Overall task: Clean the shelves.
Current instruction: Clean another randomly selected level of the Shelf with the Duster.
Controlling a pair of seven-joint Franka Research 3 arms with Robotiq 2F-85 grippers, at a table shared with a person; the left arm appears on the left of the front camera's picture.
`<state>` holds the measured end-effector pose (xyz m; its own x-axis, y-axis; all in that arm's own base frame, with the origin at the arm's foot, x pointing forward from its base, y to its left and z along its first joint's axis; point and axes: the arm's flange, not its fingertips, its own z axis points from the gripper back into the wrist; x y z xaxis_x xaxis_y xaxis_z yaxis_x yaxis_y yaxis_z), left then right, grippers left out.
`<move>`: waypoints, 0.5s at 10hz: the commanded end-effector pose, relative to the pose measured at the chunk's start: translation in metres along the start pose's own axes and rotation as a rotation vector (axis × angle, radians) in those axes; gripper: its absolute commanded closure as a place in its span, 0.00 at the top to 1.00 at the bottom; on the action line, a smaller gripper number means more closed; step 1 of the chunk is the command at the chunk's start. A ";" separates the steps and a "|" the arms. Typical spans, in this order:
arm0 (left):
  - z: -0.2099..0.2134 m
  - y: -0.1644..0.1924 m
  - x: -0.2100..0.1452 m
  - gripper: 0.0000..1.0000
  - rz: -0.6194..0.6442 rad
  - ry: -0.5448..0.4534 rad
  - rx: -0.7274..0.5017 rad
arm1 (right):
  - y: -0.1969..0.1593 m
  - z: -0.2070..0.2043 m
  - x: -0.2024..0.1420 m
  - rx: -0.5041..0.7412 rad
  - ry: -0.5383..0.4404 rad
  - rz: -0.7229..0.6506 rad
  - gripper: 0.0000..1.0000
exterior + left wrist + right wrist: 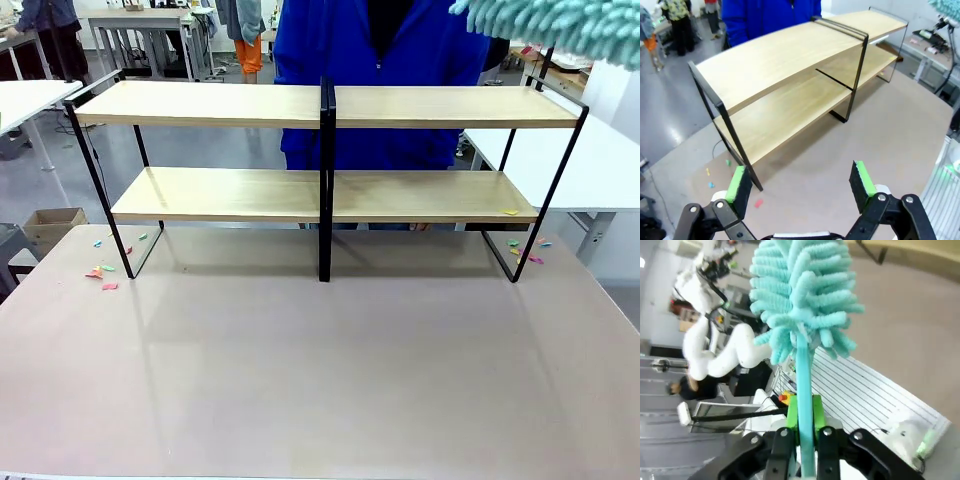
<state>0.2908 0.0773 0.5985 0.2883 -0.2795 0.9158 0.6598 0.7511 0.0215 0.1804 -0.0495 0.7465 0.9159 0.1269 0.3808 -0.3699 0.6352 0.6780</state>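
A wide two-tier rack, the shelves [330, 105], is standing across the far half of a grey-brown table [320, 380], its two long light-wood boards resting in a thin black frame with a black post at the middle. A person in a blue top [380, 60] is standing just behind the rack at the far side. Small bright paper scraps [102, 272] are lying on the table beside the rack's left foot, more scraps [528, 250] are lying by its right foot, and one yellow scrap [511, 211] is sitting on the lower board near its right end.

In the front view, the fluffy teal head of a duster [560, 25] is hanging in the upper right corner, above the right end of the top board and apart from it. In the right wrist view, the right gripper [805, 427] is clamping its green pads together on the duster's thin teal handle, with the head [802, 295] pointing upward in that view.

In the left wrist view, the left gripper [802, 182] is hovering over the table on the near side of the rack's left end, its jaws standing wide apart with nothing between them
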 end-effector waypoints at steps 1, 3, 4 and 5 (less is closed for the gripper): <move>-0.001 0.001 -0.001 1.00 -0.006 -0.008 -0.012 | 0.001 -0.008 0.060 0.010 0.060 0.039 0.12; -0.001 0.001 -0.001 1.00 -0.006 -0.008 -0.012 | 0.001 -0.008 0.060 0.010 0.060 0.039 0.12; -0.001 0.001 -0.001 1.00 -0.006 -0.008 -0.012 | 0.001 -0.008 0.060 0.010 0.060 0.039 0.12; -0.001 0.001 -0.001 1.00 -0.006 -0.008 -0.012 | 0.001 -0.008 0.060 0.010 0.060 0.039 0.12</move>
<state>0.2912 0.0772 0.5980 0.2897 -0.2792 0.9155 0.6604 0.7506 0.0200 0.2452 -0.0321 0.7596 0.9233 0.1869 0.3355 -0.3730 0.6446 0.6674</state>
